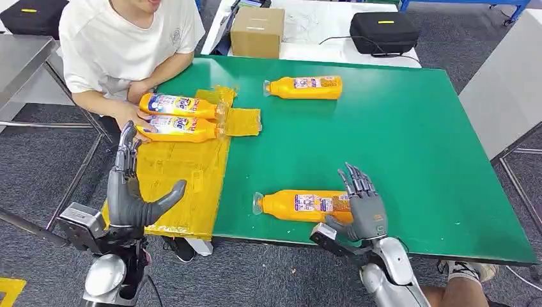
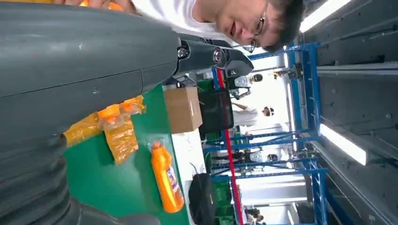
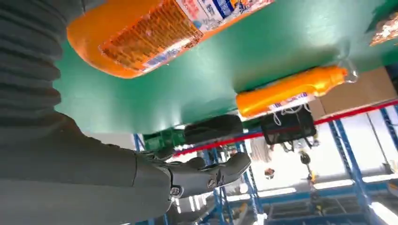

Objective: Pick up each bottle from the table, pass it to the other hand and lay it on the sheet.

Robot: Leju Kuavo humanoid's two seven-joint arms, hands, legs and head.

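We note the right hand (image 1: 363, 206) unclenched, just beside the near orange plastic bottle (image 1: 300, 205) on the green table (image 1: 409, 141), gripping nothing; left hand (image 1: 131, 192) likewise released.

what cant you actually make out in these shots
- Near bottle: in the head view the right hand covers its base end, so whether the hand touches it cannot be told.
- Bottles on the yellow sheet: the person's hand hides the base of the nearer one.
- Left wrist view: the left hand blocks most of the sheet.
- Label text on the far bottle: too small to read.
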